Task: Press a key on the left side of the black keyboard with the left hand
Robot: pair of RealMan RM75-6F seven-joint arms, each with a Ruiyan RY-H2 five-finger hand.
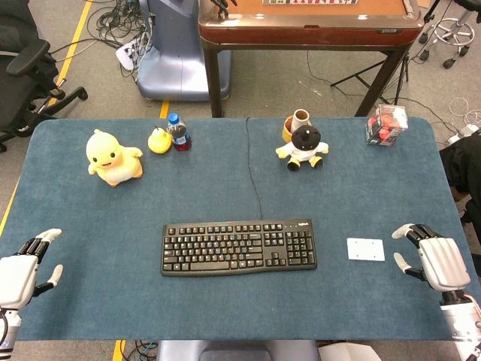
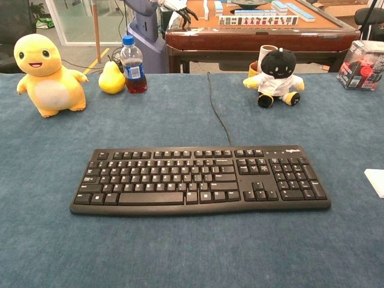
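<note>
A black keyboard (image 1: 239, 247) (image 2: 200, 179) lies flat in the middle of the blue table (image 1: 98, 226), its cable running to the far edge. My left hand (image 1: 24, 269) hovers at the table's near left corner, well left of the keyboard, fingers apart and holding nothing. My right hand (image 1: 434, 257) hovers at the near right side, also open and empty. Neither hand shows in the chest view.
A yellow plush toy (image 1: 111, 156) (image 2: 48, 73), a small yellow pear-shaped toy (image 1: 158, 141), and a cola bottle (image 1: 178, 132) stand at the back left. A black-and-white plush (image 1: 304, 147), a cup (image 1: 298, 121) and a clear box (image 1: 386, 124) stand at the back right. A white card (image 1: 365, 249) lies right of the keyboard.
</note>
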